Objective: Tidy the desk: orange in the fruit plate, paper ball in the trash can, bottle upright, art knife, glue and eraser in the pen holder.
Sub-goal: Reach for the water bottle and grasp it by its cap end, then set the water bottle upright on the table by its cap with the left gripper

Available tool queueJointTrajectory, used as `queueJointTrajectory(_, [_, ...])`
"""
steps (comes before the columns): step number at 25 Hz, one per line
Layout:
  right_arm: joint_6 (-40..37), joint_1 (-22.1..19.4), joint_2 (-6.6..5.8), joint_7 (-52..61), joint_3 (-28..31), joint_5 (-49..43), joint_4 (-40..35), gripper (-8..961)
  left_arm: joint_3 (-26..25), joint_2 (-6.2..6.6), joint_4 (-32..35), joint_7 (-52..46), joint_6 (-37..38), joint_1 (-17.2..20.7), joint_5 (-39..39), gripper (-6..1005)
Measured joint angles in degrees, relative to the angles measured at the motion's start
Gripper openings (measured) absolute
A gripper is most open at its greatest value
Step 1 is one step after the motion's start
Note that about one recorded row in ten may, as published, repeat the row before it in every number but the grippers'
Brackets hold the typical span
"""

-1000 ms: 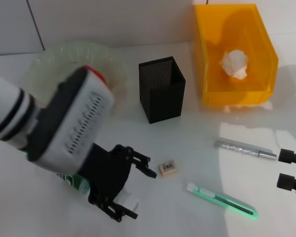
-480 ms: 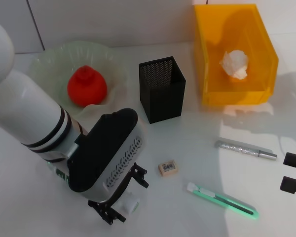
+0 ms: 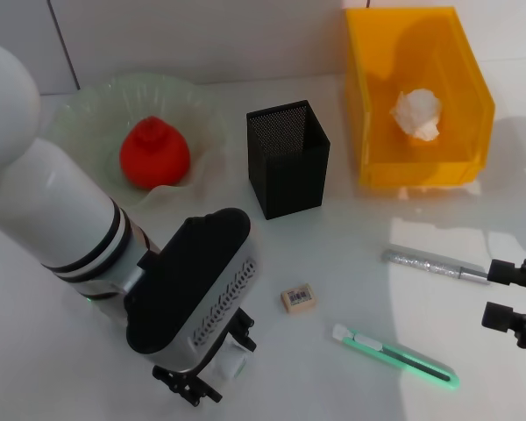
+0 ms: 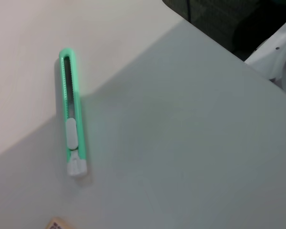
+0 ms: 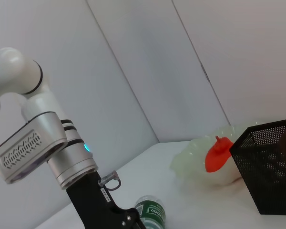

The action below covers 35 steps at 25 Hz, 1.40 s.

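Lower left of the head view: I am bringing the left gripper [image 3: 217,360] down over the fallen bottle [image 3: 235,367], whose white cap is peeking out under the wrist. The right wrist view is showing its green-labelled body [image 5: 150,210] lying on its side. The gripper has not closed on it yet.

To stand it well, I am aiming, as I judge it, to grip across the body near the cap. Then I would swing the base down before letting go, keeping clear of the eraser [image 3: 298,298] nearby.

At the right edge the right gripper [image 3: 514,295] is waiting with jaws apart, near the glue [image 3: 434,265] and art knife [image 3: 394,355]. The pen holder [image 3: 287,167] is standing at centre.
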Motion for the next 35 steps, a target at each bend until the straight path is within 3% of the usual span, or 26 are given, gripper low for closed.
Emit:
queueJointTrajectory(6, [0.76,0.97,-0.27,0.02,-0.46,-0.39,0.42,834,1.13,0.0,0.0,-0.46,-0.85,0.14,0.0,798])
queueJointTrajectory(7, [0.78,1.17,-0.3,0.03,-0.46,-0.69,0.46,834,1.32,0.0,-0.03,-0.58,-1.02,0.17,0.05,627])
queueJointTrajectory(12, [0.94,2.02,-0.27,0.04,-0.45,-1.57,0.9,834,1.72,0.0,-0.46,-0.92,-1.82,0.1,0.65,632])
queueJointTrajectory(29, [1.89,3.8,-0.47,0.05,-0.52,-2.25,2.11,833,3.17,0.0,0.14,0.56,-2.86,-0.12,1.26,451])
queueJointTrajectory(35, [2.43,3.82,-0.51,-0.05,-0.51,-2.35,2.22,834,2.34,0.06,4.83,0.03,-2.3,1.11,-0.42,435])
